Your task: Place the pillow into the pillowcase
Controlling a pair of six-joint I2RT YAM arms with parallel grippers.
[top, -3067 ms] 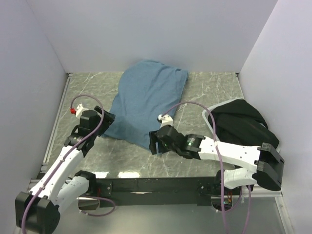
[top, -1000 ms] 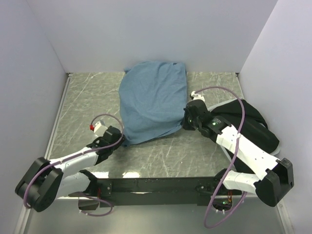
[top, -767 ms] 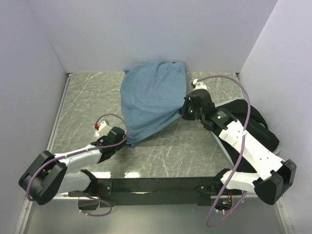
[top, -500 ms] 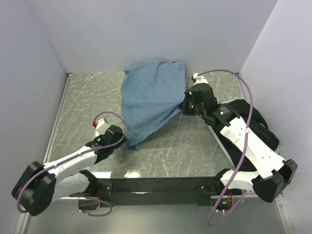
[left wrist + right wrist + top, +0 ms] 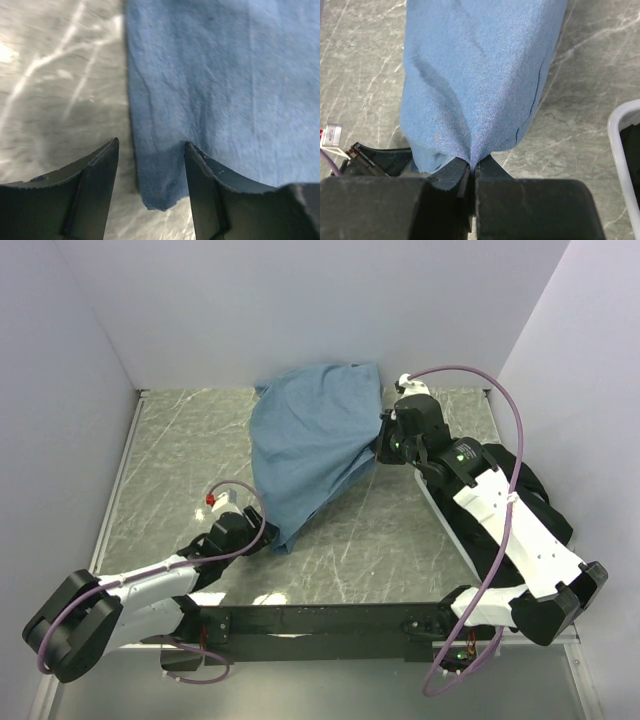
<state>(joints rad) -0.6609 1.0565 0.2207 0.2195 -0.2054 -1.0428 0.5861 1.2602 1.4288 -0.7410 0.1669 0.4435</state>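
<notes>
Dusty-blue soft cloth pillowcase (image 5: pixel 315 445): long axis runs from the far edge, centre, toward the near-left of the grey marbled worktop (image 5: pixel 400 540). Pillow not visible. My right gripper (image 5: pixel 383 440) is clamped on its near-right edge. My left gripper (image 5: pixel 262 537), fingers apart, straddles the near corner.

We see two arms, the left arm (image 5: pixel 150 578) and the right arm (image 5: pixel 500 515), each built of white shells between bulky black joint housings. A purple cable (image 5: pixel 455 368) loops from each wrist back toward its base. A small white connector (image 5: pixel 211 500) with a red tip sits by the left wrist. The jaws are matte black, thick wedges with slightly rough edges.
</notes>
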